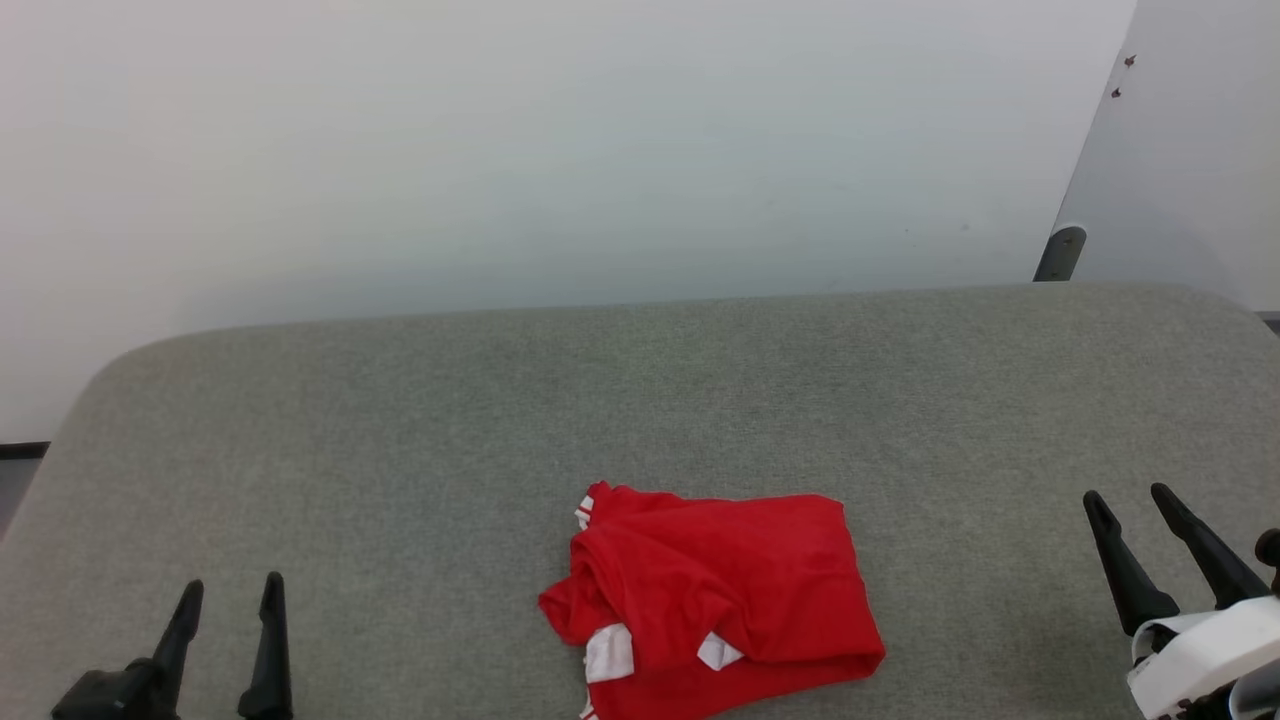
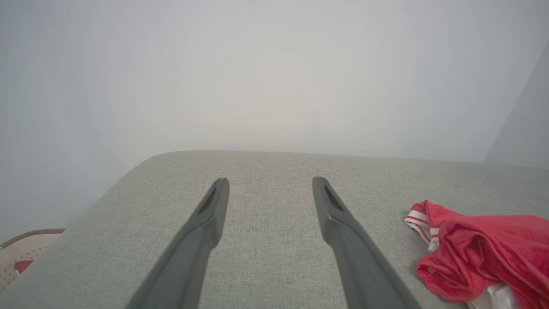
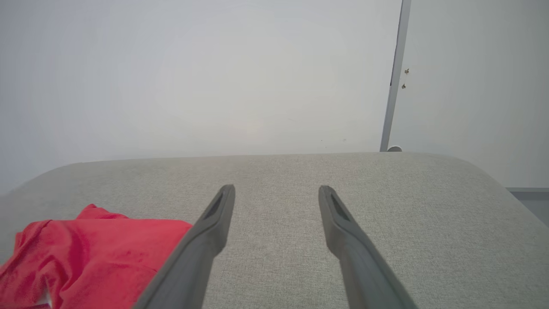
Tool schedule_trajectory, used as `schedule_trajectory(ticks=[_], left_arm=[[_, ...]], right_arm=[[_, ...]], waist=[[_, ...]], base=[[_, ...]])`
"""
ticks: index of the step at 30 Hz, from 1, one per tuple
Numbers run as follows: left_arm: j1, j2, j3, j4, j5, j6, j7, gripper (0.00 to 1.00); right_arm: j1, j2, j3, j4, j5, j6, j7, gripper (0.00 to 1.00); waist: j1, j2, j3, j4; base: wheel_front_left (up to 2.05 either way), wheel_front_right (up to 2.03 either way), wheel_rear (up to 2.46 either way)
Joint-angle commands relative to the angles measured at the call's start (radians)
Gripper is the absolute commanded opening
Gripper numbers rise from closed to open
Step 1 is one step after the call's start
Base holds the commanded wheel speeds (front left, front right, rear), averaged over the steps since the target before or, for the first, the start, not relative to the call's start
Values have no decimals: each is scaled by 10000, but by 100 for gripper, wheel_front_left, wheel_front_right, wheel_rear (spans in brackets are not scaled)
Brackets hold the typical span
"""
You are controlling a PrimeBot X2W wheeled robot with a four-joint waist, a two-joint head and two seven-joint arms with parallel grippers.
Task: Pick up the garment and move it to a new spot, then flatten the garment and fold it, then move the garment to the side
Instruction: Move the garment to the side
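The garment (image 1: 715, 600) is lying bunched and loosely folded on the grey surface (image 1: 400, 420), near its front edge and about midway between the two arms, and is being touched by neither. Its lower edge is being cut off by the bottom of the head view. Much of the cloth is being hidden by its own folds, so that only plain red fabric, two white patches and a bit of red-and-white striped trim are being shown. In the left wrist view the garment's right side is being cropped by the frame. In the right wrist view one corner of it is being covered by a dark finger (image 3: 193, 257).

The left gripper (image 1: 232, 582) is being held low at the left, well apart from the garment, its jaws standing wide and empty and its body being cut off by the frame. The right gripper (image 1: 1126, 494) is being held at the right, jaws likewise wide and empty, its pale wrist partly out of view.

In the lower left corner of the left wrist view a pale dotted object (image 2: 25, 253) with a red patch is being cropped, and too little is being shown for it to be identified.
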Motion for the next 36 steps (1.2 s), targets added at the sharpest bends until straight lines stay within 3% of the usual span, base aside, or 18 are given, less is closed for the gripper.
schedule_trajectory(ticks=[1,18,26,36], left_arm=[[35,-34,24,-18,37,-19,-11,100],[-6,-81,-77,-101,135,-35,-11,100],[-63,-87,-314,-249,153,23,128,100],[-199,-280,-752,-203,176,53,164,100]], right_arm=[[156,32,-79,-35,-45,-8,-22,100],[512,346,-356,-388,-558,-9,496,100],[173,604,334,-492,-364,-9,1693,100],[-518,847,966,434,-143,-9,2912,100]], waist=[[0,0,-6,15],[0,0,34,322],[0,0,263,968],[0,0,638,1990]], base=[[0,0,0],[0,0,0],[0,0,0],[0,0,0]])
